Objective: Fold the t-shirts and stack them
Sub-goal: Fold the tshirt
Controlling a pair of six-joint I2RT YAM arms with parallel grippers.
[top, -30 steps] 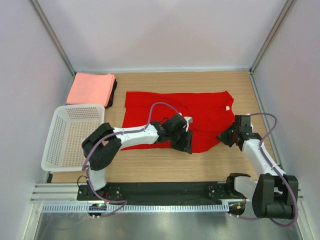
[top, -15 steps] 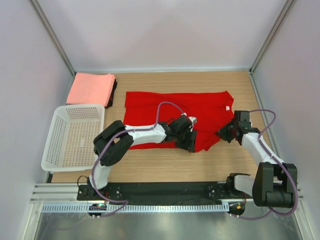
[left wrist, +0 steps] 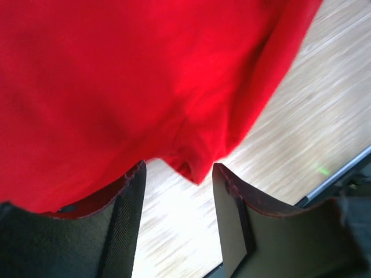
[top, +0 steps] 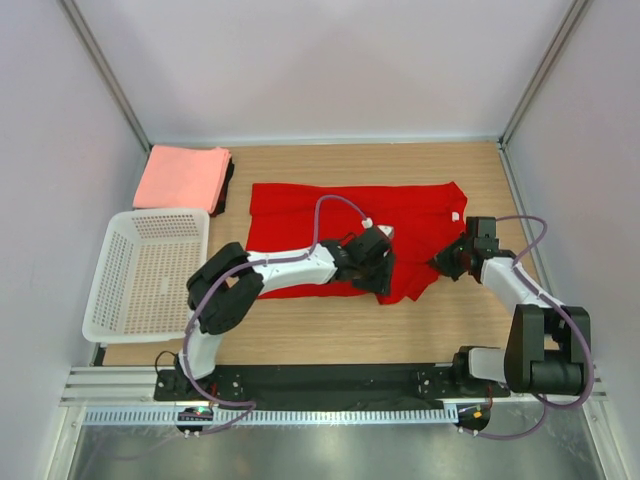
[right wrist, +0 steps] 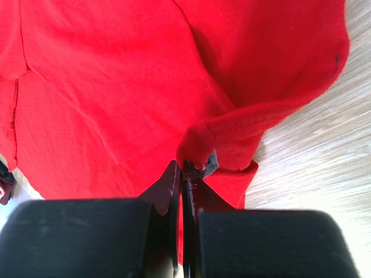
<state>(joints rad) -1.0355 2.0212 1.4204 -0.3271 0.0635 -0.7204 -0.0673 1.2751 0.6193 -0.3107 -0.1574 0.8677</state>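
The bright red t-shirt (top: 340, 212) lies spread across the middle of the table. My left gripper (top: 381, 283) is at its near edge. In the left wrist view the gripper (left wrist: 178, 194) is open, with a fold of red cloth (left wrist: 194, 165) just at the mouth of the jaws and bare wood between them. My right gripper (top: 448, 262) is at the shirt's near right corner. In the right wrist view it (right wrist: 185, 171) is shut on a bunched edge of the red shirt (right wrist: 226, 136). A folded salmon-pink shirt (top: 182, 177) lies on a dark shirt (top: 226, 186) at the far left.
A white mesh basket (top: 108, 272) stands at the left, near the left arm's base. Bare wooden table (top: 450, 320) lies in front of the red shirt. White walls close in the back and both sides.
My right gripper has moved slightly toward the back, carrying the shirt's near right corner inward. My left gripper has moved slightly farther over the shirt's near edge.
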